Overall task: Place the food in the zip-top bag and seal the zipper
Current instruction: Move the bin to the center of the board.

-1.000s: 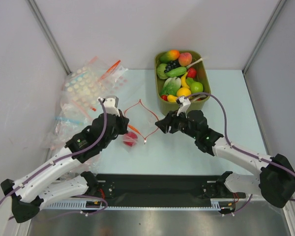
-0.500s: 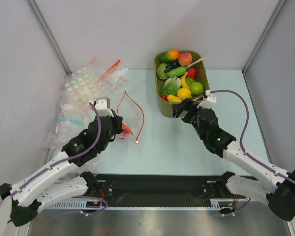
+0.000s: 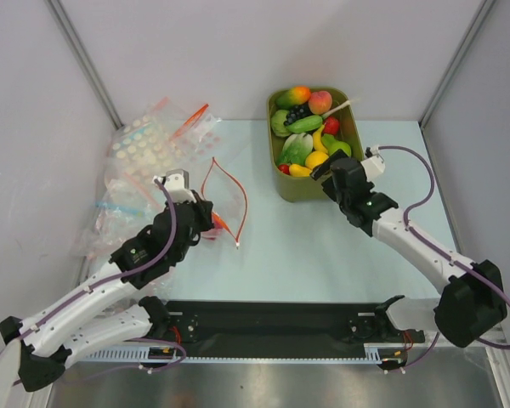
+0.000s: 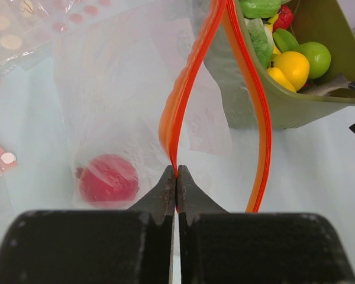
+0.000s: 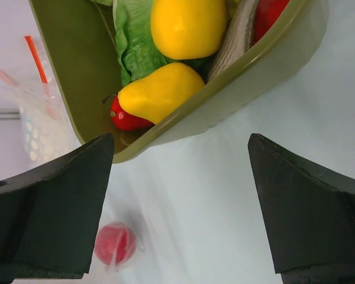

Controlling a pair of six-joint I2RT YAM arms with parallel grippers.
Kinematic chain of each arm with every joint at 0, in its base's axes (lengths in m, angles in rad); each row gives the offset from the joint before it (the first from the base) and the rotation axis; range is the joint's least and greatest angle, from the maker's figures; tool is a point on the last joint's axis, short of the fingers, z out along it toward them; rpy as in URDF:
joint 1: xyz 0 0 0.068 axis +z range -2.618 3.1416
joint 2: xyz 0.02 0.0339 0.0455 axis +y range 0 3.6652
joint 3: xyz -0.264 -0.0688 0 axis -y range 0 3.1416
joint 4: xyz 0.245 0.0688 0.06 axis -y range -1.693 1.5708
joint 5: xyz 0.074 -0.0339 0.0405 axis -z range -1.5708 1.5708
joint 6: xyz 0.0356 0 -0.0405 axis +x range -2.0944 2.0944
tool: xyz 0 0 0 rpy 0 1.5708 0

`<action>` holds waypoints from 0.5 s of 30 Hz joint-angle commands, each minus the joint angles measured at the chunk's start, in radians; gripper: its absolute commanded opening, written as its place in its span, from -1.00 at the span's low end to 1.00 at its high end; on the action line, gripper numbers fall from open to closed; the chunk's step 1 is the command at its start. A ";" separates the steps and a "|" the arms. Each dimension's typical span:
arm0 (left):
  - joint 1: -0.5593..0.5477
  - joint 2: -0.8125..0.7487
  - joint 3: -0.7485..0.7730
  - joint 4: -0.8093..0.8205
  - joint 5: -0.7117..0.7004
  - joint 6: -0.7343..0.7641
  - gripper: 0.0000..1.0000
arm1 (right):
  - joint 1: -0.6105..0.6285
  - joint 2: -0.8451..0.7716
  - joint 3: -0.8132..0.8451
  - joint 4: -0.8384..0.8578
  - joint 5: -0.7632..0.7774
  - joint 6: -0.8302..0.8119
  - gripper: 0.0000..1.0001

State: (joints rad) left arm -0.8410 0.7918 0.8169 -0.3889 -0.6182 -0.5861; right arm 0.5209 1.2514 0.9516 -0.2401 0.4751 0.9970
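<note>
Table: pale blue-green flat table (image 3: 323, 246), carrying everything below.
Tub: olive-green rectangular plastic tub (image 3: 296, 190) at the far middle of the table, upright.
Tub contents: glossy toy fruits and vegetables (image 3: 310, 127) heaped inside. The right wrist view shows a yellow round fruit (image 5: 188, 26), a yellow pear-shaped piece (image 5: 160, 92), a green lettuce leaf (image 5: 133, 41) and a small red piece (image 5: 127, 120) against the near wall.
Spare bags: loose pile of clear plastic bags printed with pale dots (image 3: 144, 149) at the far left. One clear bag with a blue strip (image 3: 119, 206) lies at its near edge.
Task bag: clear thin plastic zip-top bag (image 4: 118, 106), on the table between the spare pile and the tub, with its mouth raised.
Zipper: red-orange zipper strip (image 4: 261, 118), unsealed. Its two halves bow apart into a leaf-shaped opening, and the far end is well left of the tub, with a clear gap.
Left fingers: black left fingers (image 4: 165, 189) pressed together, pinching the left half of the zipper strip midway along.
Right fingers: black right fingers (image 5: 59, 201) spread wide, holding nothing, above the tub's near side.
Food in bag: one red round toy fruit (image 4: 108, 179) at the bottom of the zip-top bag, seen through the plastic, just to the near right of the left fingers.
</note>
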 commanded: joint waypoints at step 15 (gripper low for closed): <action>0.005 0.006 0.002 0.044 0.006 -0.012 -0.99 | -0.064 0.160 0.076 -0.105 0.013 0.325 0.16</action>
State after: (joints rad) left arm -0.8410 0.8124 0.8173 -0.3817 -0.6170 -0.5865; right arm 0.4610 1.4658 1.0641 -0.3527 0.4488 1.2781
